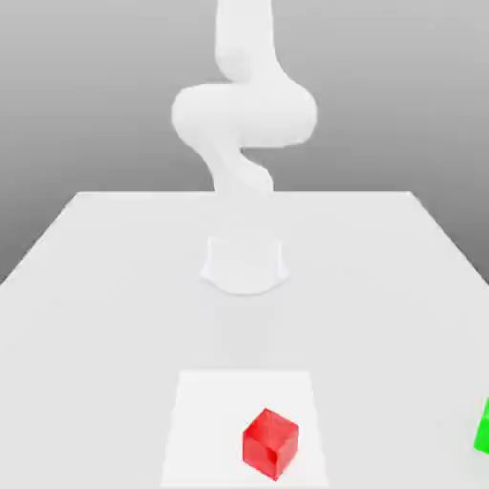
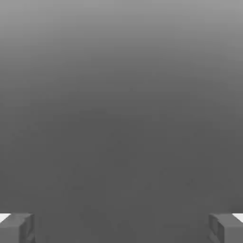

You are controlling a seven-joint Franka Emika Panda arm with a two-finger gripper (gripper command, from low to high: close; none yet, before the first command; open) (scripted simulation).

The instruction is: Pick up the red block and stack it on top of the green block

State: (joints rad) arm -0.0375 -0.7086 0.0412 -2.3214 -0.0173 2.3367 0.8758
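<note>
Exterior view has the big white table [image 1: 115, 287] with the arm [image 1: 244, 115] rising at the far end, well away from the red block [image 1: 270, 442] sitting up front on a paler patch, one corner turned toward the camera. Green block [image 1: 483, 427] is off at that view's right edge. Hand view adds the gripper [image 2: 121, 228]: fingers [image 2: 16, 228] spread wide, holding nothing, blank grey between them.

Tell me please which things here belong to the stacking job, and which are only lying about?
Belong to the job:
red block
green block, at the exterior view's right edge
gripper, fingers wide apart

Only lying about:
white table
paler square patch under the red block
</note>
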